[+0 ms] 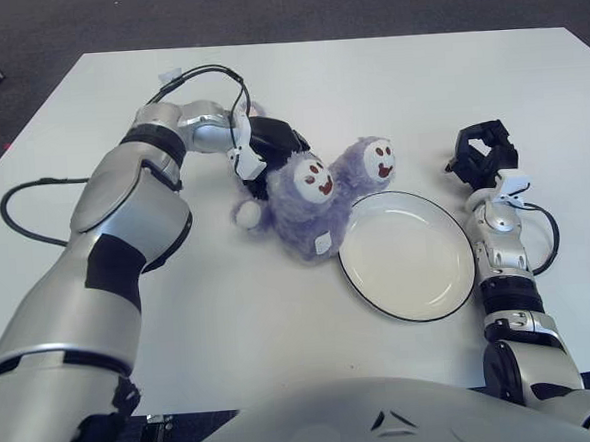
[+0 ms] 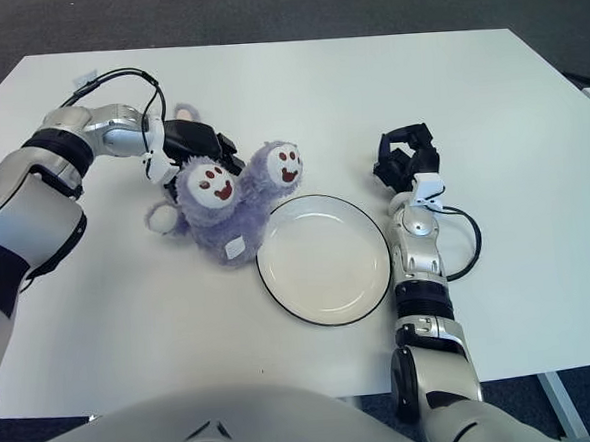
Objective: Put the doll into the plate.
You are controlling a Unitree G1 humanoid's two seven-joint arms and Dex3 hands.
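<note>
A broad white rectangular worktop (image 1: 387, 85) fills most of the frame, with dark carpet beyond its upper edge. Just right of centre lies a round white plate with a thin dark rim (image 1: 407, 256), bare inside. Directly to its upper left sits a fluffy purple plush doll (image 1: 299, 206) whose two round feet, each with a red-and-white smiling face, point up towards the camera; the nearer foot seems to touch or slightly overlap the plate's upper-left rim, while the body lies on the worktop outside the plate. The left hand (image 1: 270, 147), black and mounted on a silver arm that comes in from the lower left, is at the doll's upper-left side with its fingers still closing on the plush. The right hand (image 1: 482, 151) shows at the right, beside the plate's upper-right edge, its dark fingers curled inward and holding nothing.
</note>
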